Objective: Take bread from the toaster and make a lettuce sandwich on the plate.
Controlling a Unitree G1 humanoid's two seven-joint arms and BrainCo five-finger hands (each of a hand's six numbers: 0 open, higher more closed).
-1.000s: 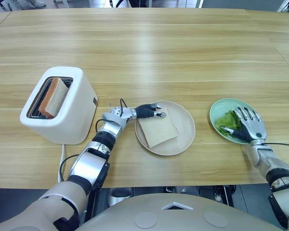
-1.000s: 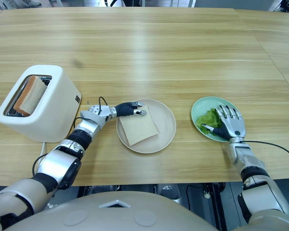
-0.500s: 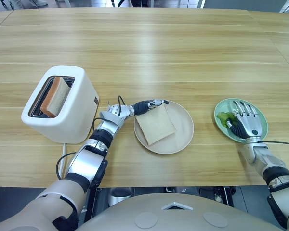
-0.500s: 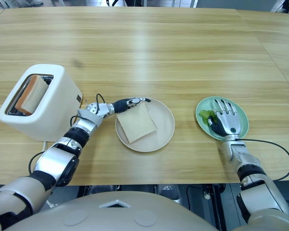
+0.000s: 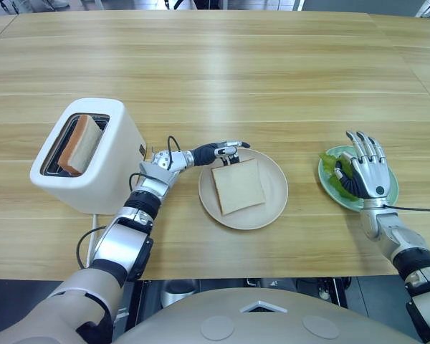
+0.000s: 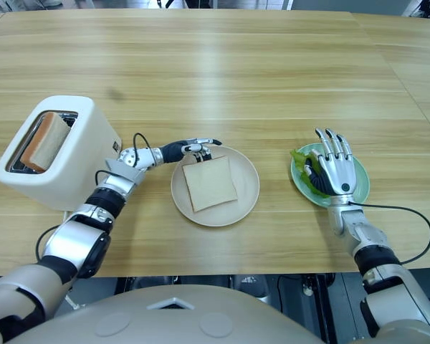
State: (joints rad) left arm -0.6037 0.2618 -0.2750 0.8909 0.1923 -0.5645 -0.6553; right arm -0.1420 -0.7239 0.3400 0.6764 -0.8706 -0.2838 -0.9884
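1 bread slice (image 5: 238,186) on plate (image 5: 274,209), toaster (image 5: 107,168) label (image 5: 141,150) unreadable

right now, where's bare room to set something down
The far table beyond toaster, plate and green dish is bare; so is the strip between plate and dish. Crowded: between toaster and plate, where the left hand hangs.

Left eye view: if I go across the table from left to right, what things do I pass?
toaster → plate with a slice of bread → green dish with lettuce
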